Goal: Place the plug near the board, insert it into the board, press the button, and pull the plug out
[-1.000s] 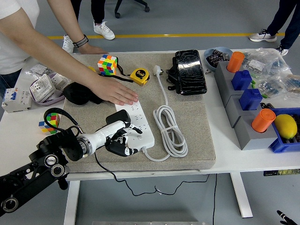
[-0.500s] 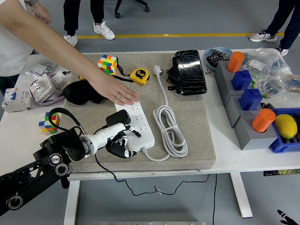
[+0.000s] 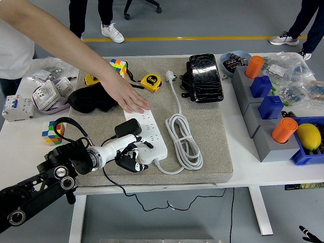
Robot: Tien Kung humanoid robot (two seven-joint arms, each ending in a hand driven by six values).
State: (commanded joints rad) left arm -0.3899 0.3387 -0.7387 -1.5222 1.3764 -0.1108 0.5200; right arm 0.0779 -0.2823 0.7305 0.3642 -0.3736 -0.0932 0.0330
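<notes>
White and long, the board lies on a grey mat near the tabletop's front edge, closer to the left side; its white cord sits coiled just beside it on the right, and the cord's own plug rests toward the far edge; the black plug sits at the board's left side, touching it, but I cannot tell if it is pushed in; the left hand comes in from the front left corner and lies across the board's near end; its fingers are curled beside the black plug, and I cannot tell if they hold it; a thin black wire runs from there over the front edge; a person's hand lies flat on the mat, its fingertips touching the board's far end; a yellow tape lies behind it; the right hand's fingertips just show at the bottom right corner of the view.
</notes>
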